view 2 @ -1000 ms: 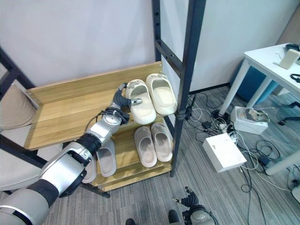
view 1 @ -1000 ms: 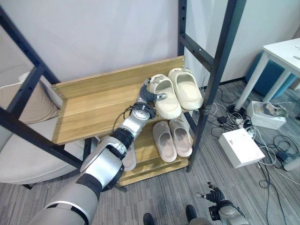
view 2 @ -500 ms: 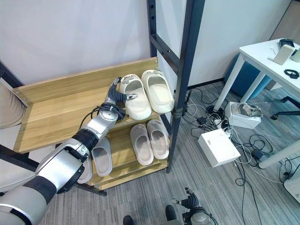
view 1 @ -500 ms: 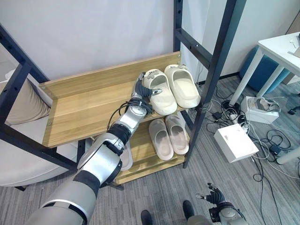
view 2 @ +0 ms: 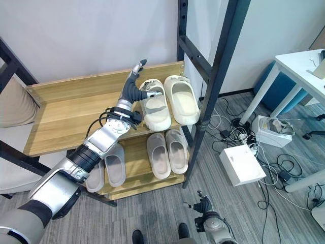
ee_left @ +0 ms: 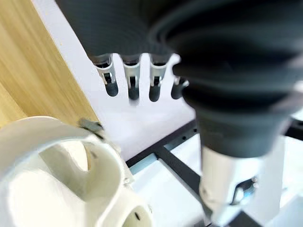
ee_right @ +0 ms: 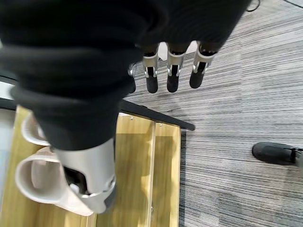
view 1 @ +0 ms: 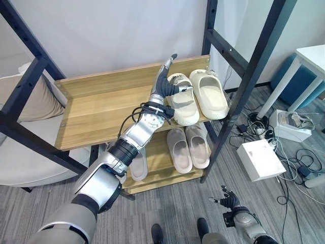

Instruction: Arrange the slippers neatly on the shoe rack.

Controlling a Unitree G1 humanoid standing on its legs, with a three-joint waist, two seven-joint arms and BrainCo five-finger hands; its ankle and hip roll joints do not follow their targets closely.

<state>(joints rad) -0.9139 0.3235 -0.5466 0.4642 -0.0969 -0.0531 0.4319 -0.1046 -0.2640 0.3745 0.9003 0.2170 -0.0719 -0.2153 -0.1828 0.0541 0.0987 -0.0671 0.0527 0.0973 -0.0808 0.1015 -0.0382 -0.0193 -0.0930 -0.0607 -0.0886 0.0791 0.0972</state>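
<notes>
Two cream slippers (view 1: 184,105) (view 1: 209,94) lie side by side at the right end of the rack's upper wooden shelf (view 1: 101,109). My left hand (view 1: 162,89) stands just left of the nearer one, open, fingers (ee_left: 132,87) straight and raised off it, thumb stretched over its strap (ee_left: 57,179). A beige pair (view 1: 179,150) (view 1: 198,146) lies on the lower shelf, with grey slippers (view 2: 116,165) to their left. My right hand (view 1: 228,199) hangs open low over the floor, fingers (ee_right: 171,78) straight.
Black metal posts (view 1: 254,71) frame the rack on the right and a slanted bar (view 1: 25,96) crosses at left. A white box (view 1: 260,158), cables and a white table (view 1: 312,56) stand to the right. A cushioned seat (view 1: 30,107) sits at left.
My left hand has risen beside the left cream slipper and raised its fingers straight above it. The camera has shifted; the slippers stay on the shelf.
</notes>
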